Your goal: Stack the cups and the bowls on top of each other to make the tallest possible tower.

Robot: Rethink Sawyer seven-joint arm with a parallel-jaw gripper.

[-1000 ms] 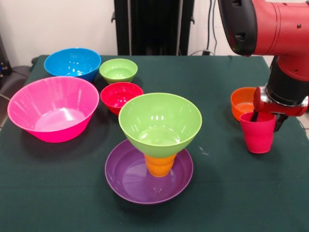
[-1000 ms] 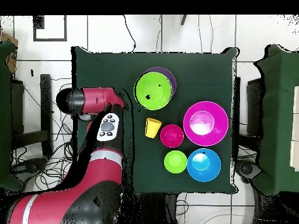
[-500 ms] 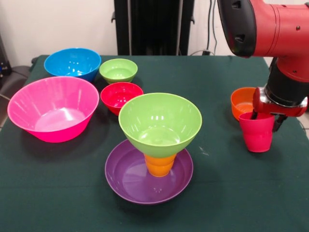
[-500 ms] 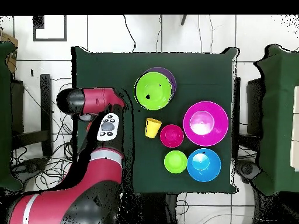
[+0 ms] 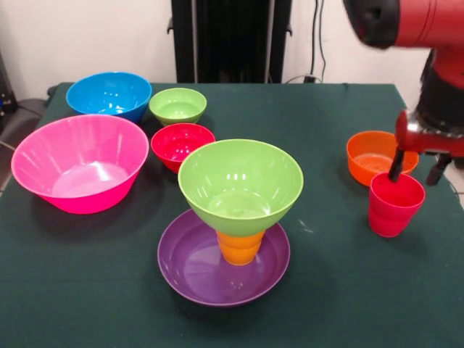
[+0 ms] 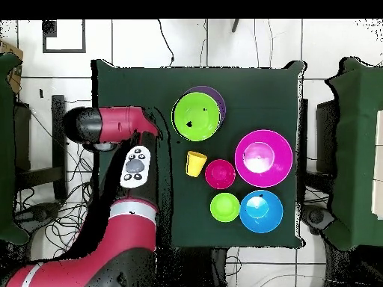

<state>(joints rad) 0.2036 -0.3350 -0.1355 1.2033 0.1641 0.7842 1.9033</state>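
Note:
The tower stands front centre: the large lime green bowl [image 5: 241,181] sits on an upright orange cup [image 5: 240,246] in the shallow purple bowl [image 5: 190,264]. The red cup [image 5: 395,204] stands upright on the cloth at the right, beside the small orange bowl [image 5: 371,156]. My gripper [image 5: 417,170] is open just above the red cup, with one fingertip [image 5: 395,172] at the cup's mouth and the other outside its rim. The pink [image 5: 80,163], blue [image 5: 109,94], small green [image 5: 177,106] and small red [image 5: 182,143] bowls stand at the left. A yellow cup [image 6: 196,163] shows only in the overhead view.
The green cloth-covered table [image 5: 326,290] ends close to the right of the red cup. The arm [image 6: 112,123] hangs over the table's edge in the overhead view and hides the red cup and the orange bowl there. A black stand [image 5: 230,40] rises behind the table.
The gripper has let go of the red cup and risen. The cup now stands a little lower and further right. The arm's upper part has moved up and right.

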